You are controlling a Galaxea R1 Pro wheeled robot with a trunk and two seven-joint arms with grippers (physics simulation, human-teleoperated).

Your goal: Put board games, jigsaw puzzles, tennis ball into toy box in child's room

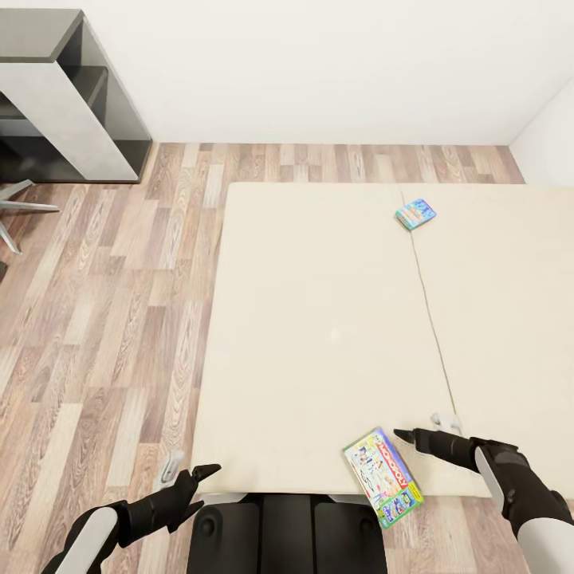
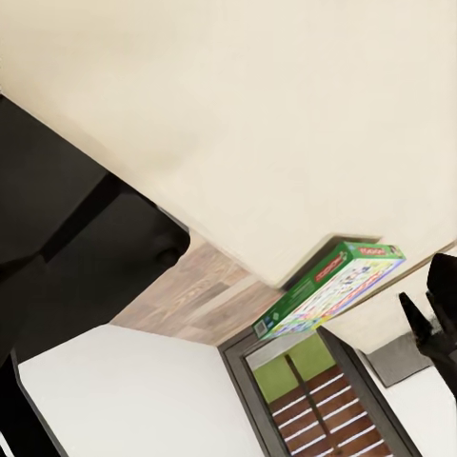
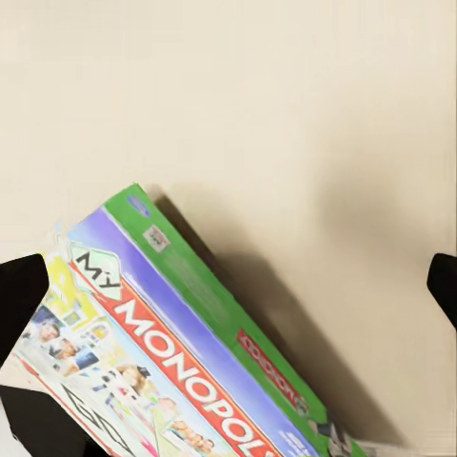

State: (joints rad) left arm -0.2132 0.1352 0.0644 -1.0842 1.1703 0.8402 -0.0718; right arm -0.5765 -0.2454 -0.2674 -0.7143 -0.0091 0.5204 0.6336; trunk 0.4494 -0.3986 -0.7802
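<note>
We look down over the bed [image 1: 319, 319], its beige mattress filling most of the head view, with wood-plank floor [image 1: 104, 319] to its left. The Monopoly box [image 1: 382, 476] lies at the bed's near edge, partly overhanging it, its green side [image 3: 214, 290] and printed lid plain in the right wrist view. Our right pincer [image 1: 422, 429] hovers just beside that box, on its right, fingers spread wide and holding nothing; the dark fingertips [image 3: 21, 286] show at both edges of the right wrist view with the box between them. Our left pincer [image 1: 182, 470] hangs over the floor near the bed's near left corner, also open and empty. The blue game box [image 1: 415, 214] rests far up the mattress, well apart from both arms. A grey desk section [image 1: 60, 96] stands against the white wall at the far left.
</note>
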